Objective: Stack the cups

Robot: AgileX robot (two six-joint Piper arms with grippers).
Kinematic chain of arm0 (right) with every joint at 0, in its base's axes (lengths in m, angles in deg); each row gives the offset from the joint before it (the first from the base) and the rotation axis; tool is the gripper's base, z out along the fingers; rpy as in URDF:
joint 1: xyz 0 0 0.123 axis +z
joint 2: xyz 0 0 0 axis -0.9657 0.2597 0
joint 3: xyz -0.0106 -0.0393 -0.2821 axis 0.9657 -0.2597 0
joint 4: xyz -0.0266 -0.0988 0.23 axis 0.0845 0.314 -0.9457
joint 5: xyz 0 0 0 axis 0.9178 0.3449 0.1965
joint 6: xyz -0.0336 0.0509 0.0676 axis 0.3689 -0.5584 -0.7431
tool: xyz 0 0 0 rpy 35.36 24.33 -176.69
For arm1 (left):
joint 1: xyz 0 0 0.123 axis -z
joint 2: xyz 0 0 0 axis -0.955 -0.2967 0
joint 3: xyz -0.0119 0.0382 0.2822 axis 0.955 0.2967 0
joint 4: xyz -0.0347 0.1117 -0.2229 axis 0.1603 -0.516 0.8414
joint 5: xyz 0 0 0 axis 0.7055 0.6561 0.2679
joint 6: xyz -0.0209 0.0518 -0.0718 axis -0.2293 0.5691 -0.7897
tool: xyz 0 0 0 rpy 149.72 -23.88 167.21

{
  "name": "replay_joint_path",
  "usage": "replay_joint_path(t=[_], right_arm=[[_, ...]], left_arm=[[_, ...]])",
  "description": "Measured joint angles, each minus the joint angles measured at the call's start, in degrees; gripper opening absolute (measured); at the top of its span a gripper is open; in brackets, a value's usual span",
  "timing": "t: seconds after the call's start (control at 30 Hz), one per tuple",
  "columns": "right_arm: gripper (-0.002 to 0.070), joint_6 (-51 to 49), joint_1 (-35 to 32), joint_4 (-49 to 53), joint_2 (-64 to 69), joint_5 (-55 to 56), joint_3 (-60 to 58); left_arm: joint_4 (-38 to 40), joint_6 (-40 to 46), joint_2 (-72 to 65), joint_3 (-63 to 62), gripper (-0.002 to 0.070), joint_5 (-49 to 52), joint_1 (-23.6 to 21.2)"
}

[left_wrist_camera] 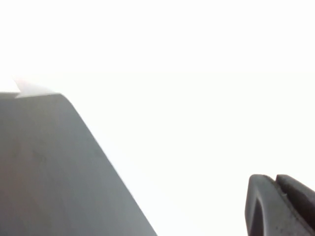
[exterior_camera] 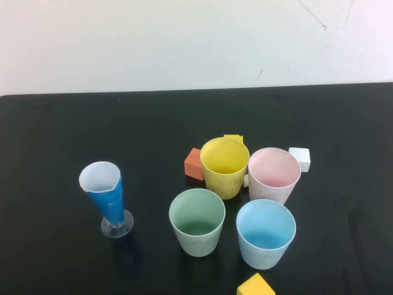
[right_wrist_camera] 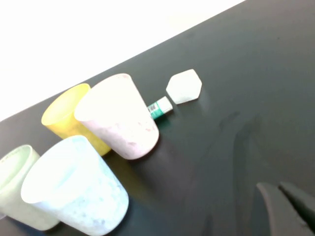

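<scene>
**Operator:** Both claws are closed and holding nothing. Left gripper shows only as dark fingertips at the edge of its wrist view, over bare black table and white wall. Right gripper hangs off to the right of the cups, also empty. Neither arm appears in the high view.

**Partner:** Where are the cups?

**Operator:** Four, all upright and unstacked, clustered right of centre. Yellow cup and pink cup sit at the back, seemingly touching; green cup and blue cup in front, just apart.

**Partner:** How will they handle?

**Operator:** I judge them light, stiff thin plastic with a smooth tapered wall, so a pinch on the body may slide upward. I'd take one by the rim, one finger inside and one outside. They'd tip easily if nudged.

**Partner:** Anything unclear?

**Operator:** A yellow block hides mostly behind the yellow cup, another yellow block is cut off at the near edge. An orange block and a white block crowd the back pair. The cone glass stands well apart, left.
</scene>
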Motion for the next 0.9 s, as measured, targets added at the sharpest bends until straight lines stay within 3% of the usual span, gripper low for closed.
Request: replay_joint_path(t=[0.1, 0.2, 0.4, 0.53, 0.63, 0.77, 0.9], right_arm=[[-0.0003, 0.3, 0.0, 0.1, 0.0, 0.0, 0.0], [-0.0003, 0.5, 0.0, 0.2, 0.0, 0.0, 0.0], [-0.0003, 0.6, 0.0, 0.2, 0.0, 0.0, 0.0], [-0.0003, 0.6, 0.0, 0.2, 0.0, 0.0, 0.0], [-0.0003, 0.6, 0.0, 0.2, 0.0, -0.2, 0.0], [-0.0003, 0.7, 0.0, 0.2, 0.0, -0.9, 0.0], [-0.0003, 1.3, 0.0, 0.2, 0.0, -1.4, 0.0]], left_arm=[[0.1, -0.8, 0.0, 0.0, -0.0002, 0.7, 0.0], [-1.8, 0.3, 0.0, 0.0, -0.0002, 7.8, 0.0], [-17.2, 6.8, -10.2, -12.3, -0.0002, 33.7, 0.0], [-28.1, 13.4, -24.6, -26.7, -0.0002, 53.3, 0.0], [-32.1, 17.6, -34.5, -37.8, -0.0002, 64.9, 0.5], [-35.8, 20.5, -46.3, -49.5, -0.0002, 71.7, 3.4], [-43.7, 19.0, -55.9, -59.8, -0.0002, 73.6, 10.3]])
